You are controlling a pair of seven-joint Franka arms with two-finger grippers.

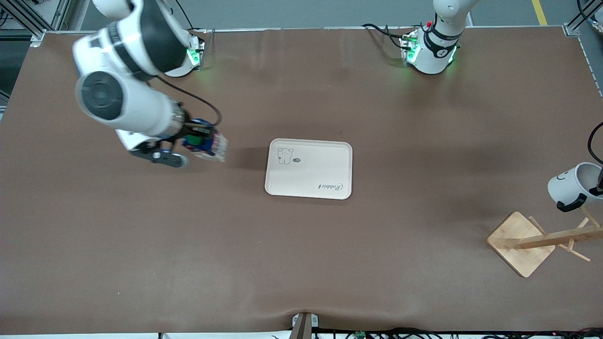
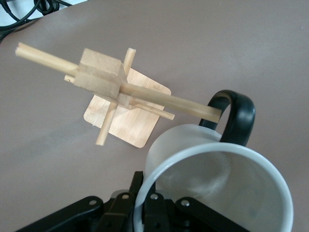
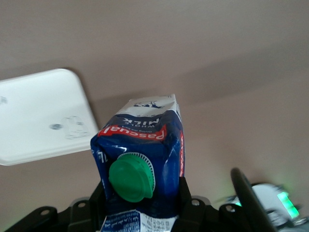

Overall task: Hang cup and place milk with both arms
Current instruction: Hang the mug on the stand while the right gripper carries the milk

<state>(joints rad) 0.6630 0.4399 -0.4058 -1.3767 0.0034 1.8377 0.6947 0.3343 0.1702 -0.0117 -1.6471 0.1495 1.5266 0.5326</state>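
My left gripper (image 1: 599, 184) is shut on the rim of the white cup (image 1: 571, 184) and holds it tilted in the air over the wooden rack (image 1: 551, 239). In the left wrist view the fingers (image 2: 139, 184) pinch the cup's rim (image 2: 159, 164). The tip of a rack peg (image 2: 193, 107) reaches the black handle (image 2: 239, 116). My right gripper (image 1: 198, 141) is shut on the milk (image 1: 209, 145) and holds it tilted above the table, toward the right arm's end from the tray (image 1: 308, 168). In the right wrist view the milk (image 3: 142, 140) sits between the jaws of my right gripper (image 3: 140, 193).
The cream tray with a small bear print lies flat at the table's middle and also shows in the right wrist view (image 3: 38, 113). The rack's square wooden base (image 1: 518, 245) stands near the left arm's end, nearer the front camera than the tray.
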